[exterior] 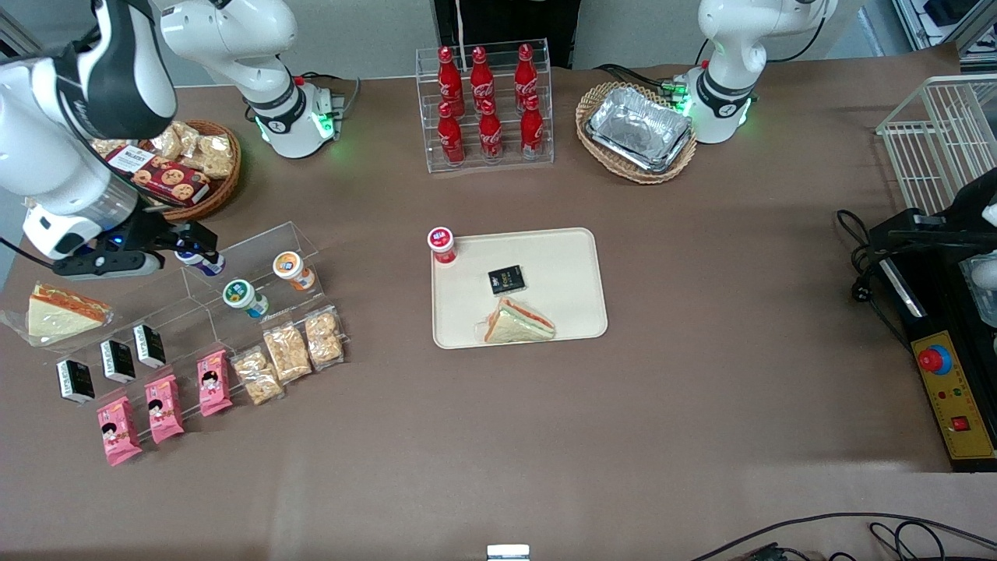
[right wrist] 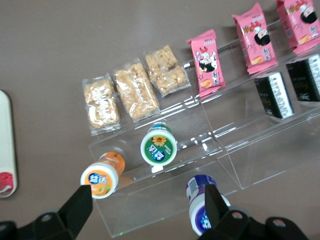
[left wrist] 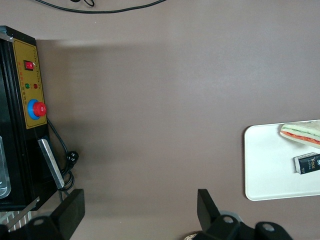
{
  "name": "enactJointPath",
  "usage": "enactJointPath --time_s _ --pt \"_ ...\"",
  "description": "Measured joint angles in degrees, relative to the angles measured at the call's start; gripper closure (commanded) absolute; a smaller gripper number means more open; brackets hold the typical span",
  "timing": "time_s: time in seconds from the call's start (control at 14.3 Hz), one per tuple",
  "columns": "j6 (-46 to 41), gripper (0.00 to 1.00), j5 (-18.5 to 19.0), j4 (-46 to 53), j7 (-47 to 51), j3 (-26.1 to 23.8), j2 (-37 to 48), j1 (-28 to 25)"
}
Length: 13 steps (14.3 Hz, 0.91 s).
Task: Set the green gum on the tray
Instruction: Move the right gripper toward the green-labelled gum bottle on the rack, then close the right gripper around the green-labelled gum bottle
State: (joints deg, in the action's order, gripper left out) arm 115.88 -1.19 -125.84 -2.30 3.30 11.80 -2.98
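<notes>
Upright green gum (right wrist: pixel 158 145) lid up, open-fingered gripper (right wrist: pixel 147 202) above

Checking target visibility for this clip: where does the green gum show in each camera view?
Front view: the green gum stands on the clear stepped shelf, beside the orange-lidded bottle; the gripper hovers open above the purple-lidded bottle.
Right wrist view: the green gum sits on the shelf, again beside the orange-lidded bottle.
Left wrist view: not in it.
Shared landmark: the tray.

A robotics lab staged as a snack shop: white robot arm (exterior: pixel 78 132) beside the clear display stand (exterior: pixel 234 273). An emergency-stop control box (exterior: pixel 946 389) sits among cables (exterior: pixel 857 241) on the brown table (exterior: pixel 701 389).
</notes>
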Motion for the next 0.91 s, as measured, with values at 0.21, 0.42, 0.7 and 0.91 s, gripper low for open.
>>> enactJointPath --time_s 0.21,0.42,0.7,0.91 --pt "7.1 0.0 0.03 -6.52 0.0 0.06 -0.42 0.59" --pt "10.84 0.0 0.04 -8.76 0.0 0.07 -2.82 0.8" --pt "14.27 0.0 0.04 -8.97 0.0 0.07 -7.7 0.8" --pt "17.02 0.0 0.04 -8.99 0.0 0.07 -11.12 0.8"
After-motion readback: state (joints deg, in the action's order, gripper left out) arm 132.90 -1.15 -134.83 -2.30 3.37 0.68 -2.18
